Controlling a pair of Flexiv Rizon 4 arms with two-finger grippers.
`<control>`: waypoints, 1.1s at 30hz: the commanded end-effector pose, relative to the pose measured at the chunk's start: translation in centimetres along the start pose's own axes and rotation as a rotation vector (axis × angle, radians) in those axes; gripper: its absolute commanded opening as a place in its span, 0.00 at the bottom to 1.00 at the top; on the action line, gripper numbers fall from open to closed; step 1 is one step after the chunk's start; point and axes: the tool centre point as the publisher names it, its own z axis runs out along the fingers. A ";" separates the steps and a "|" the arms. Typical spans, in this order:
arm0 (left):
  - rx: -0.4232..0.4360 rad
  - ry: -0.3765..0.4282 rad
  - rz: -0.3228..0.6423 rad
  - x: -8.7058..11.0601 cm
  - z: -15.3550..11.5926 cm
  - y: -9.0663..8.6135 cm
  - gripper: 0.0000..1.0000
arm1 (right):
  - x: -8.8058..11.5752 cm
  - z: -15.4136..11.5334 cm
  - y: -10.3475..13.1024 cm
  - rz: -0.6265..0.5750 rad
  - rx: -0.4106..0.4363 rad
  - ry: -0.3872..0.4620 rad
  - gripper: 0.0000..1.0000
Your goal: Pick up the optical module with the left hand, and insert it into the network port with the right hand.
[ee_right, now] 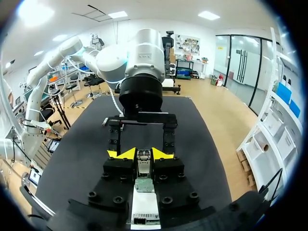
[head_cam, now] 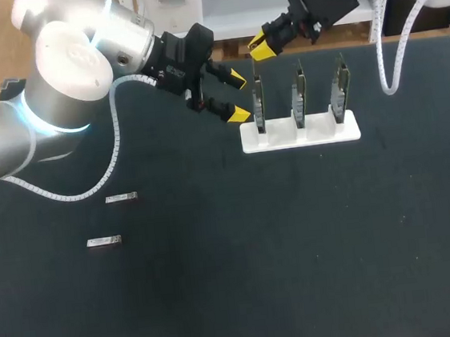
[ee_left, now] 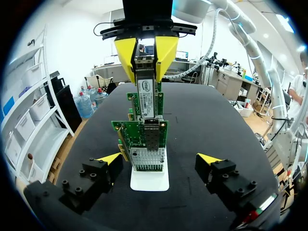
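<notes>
My right gripper (head_cam: 263,48) hangs over the leftmost of three upright network cards (head_cam: 258,100) and is shut on the optical module (ee_left: 146,91), a slim metal bar with a white label. The module points down at that card's port (ee_left: 151,137); I cannot tell whether its lower end touches. In the right wrist view the module (ee_right: 143,161) sits between that gripper's (ee_right: 143,154) yellow tips. My left gripper (head_cam: 237,96) is wide open and holds nothing, just left of the same card. From its own wrist view the left gripper (ee_left: 160,158) faces that card (ee_left: 139,132) face on.
The cards stand in a white holder (head_cam: 300,135) at the back middle of the black table. Two more optical modules (head_cam: 121,198) (head_cam: 104,242) lie flat at the left. A white cable loop (head_cam: 75,194) of my left arm hangs near them.
</notes>
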 end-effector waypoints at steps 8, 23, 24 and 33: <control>-0.001 0.004 -0.002 -0.1 0.1 0.0 1.00 | 0.2 0.3 0.0 0.008 -0.008 0.004 0.00; -0.001 0.004 -0.002 -0.1 0.1 0.0 1.00 | 0.6 0.5 0.1 0.023 -0.019 0.012 0.00; -0.001 0.004 -0.002 -0.1 0.1 0.0 1.00 | 0.6 0.6 0.1 0.025 -0.019 0.012 0.00; -0.001 0.004 -0.002 -0.1 0.1 0.0 1.00 | 1.0 0.8 0.0 0.038 -0.023 0.017 0.00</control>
